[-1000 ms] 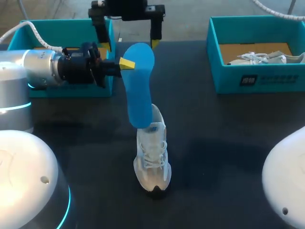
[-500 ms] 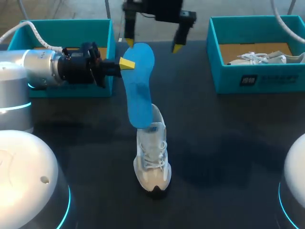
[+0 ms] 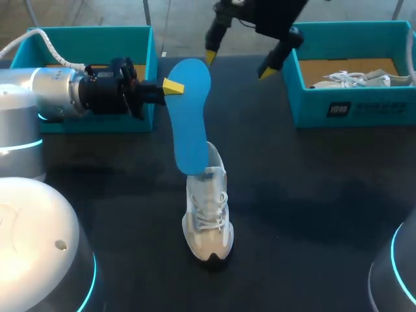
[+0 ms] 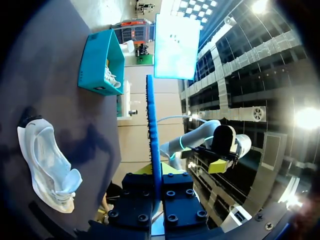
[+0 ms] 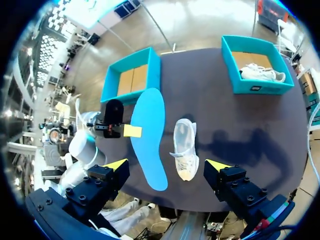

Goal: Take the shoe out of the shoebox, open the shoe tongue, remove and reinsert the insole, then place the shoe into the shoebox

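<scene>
The blue insole (image 3: 190, 117) is held level high above the table, its near end overlapping the heel opening of the white shoe (image 3: 208, 214) in the head view. My left gripper (image 3: 168, 86) is shut on the insole's left edge; in the left wrist view the insole (image 4: 152, 135) runs edge-on out from between the fingers, with the shoe (image 4: 47, 165) lying on the table beside it. My right gripper (image 3: 239, 64) hovers open high above the table's far side, holding nothing. From the right wrist view, this gripper (image 5: 167, 165) looks down on the insole (image 5: 150, 135) and shoe (image 5: 184, 149).
A teal shoebox (image 3: 91, 30) stands at the back left behind my left arm. A second teal shoebox (image 3: 351, 107) at the back right holds another white shoe (image 3: 364, 79). Both boxes (image 5: 132, 75) (image 5: 255, 89) show in the right wrist view.
My right gripper has swung from above the left box toward the right, past the insole's far end, still open. The left gripper, insole and shoe have stayed put.
</scene>
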{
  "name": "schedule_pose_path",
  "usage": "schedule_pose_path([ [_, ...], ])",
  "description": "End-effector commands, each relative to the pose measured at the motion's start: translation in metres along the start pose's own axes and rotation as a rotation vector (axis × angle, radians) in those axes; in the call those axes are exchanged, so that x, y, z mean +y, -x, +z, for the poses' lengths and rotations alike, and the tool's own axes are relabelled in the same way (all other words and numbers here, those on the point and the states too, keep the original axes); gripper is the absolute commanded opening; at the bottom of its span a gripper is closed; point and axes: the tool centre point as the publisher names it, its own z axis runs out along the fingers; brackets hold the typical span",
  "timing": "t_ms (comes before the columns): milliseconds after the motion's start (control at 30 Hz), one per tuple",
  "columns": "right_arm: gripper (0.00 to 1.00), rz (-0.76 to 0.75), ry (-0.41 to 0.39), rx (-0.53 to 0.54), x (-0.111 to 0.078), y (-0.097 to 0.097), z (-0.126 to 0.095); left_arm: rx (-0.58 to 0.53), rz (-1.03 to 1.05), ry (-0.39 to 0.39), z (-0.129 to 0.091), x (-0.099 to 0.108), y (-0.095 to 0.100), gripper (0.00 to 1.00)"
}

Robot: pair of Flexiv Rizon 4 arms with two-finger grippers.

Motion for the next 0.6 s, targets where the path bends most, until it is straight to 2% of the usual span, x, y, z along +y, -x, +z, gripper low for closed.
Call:
schedule_pose_path([
  [33,1.0,-0.005,0.002,0.533,0.0,0.011,0.007,-0.003,0.0,-0.001,0.0,0.001,0.0,0.0],
  [300,1.0,0.024,0.037,0.694,-0.001,0.024,0.014,-0.003,0.0,-0.001,0.0,0.001,0.0,0.0],
  [600,1.0,0.047,0.011,0.842,-0.002,0.036,0.021,-0.003,0.0,-0.001,0.0,0.001,0.0,0.0],
])
